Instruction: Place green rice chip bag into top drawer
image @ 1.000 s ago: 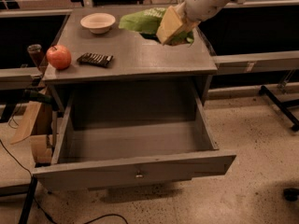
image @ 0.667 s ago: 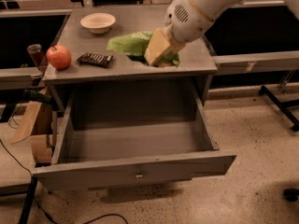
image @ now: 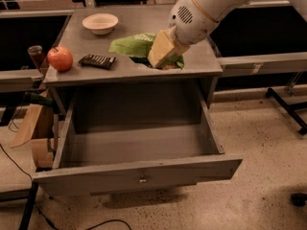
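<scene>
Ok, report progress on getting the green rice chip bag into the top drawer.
Done: the top drawer stands pulled open, with nothing visible inside. In hand: the gripper holds the green rice chip bag up in the air, near the front edge of the cabinet top. Left: carry the bag forward over the drawer and release it.

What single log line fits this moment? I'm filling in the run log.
phase: transfer | gripper: shut on green rice chip bag, over cabinet top near front edge | top drawer: open | bag not yet inside
</scene>
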`<state>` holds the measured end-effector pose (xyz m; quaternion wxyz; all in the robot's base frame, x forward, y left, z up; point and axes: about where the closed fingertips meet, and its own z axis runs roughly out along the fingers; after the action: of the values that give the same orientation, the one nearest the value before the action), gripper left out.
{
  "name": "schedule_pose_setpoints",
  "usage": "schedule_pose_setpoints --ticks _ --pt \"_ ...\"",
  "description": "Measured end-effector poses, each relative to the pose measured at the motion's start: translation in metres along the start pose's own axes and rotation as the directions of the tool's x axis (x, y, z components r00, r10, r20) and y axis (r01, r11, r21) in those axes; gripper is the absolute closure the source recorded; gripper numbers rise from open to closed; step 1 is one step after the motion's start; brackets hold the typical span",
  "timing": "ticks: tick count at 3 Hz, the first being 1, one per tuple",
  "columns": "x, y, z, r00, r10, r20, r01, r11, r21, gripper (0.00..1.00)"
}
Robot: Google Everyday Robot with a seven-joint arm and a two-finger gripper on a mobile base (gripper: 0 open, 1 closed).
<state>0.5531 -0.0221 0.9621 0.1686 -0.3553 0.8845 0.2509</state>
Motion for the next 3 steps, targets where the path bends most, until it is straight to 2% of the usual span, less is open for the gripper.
schedule_pose_setpoints --ticks 1,2,3 --pt "0.013 0.015 0.027 1.000 -0.011 -0.019 0.009 0.9970 -0.076 1.00" --pt "0.045 0.048 0.083 0.996 -0.026 -0.083 0.008 0.9769 -0.214 1.00" --pt "0.057 0.067 0.130 0.987 -0.046 -0.155 0.001 0.9603 -0.279 1.00"
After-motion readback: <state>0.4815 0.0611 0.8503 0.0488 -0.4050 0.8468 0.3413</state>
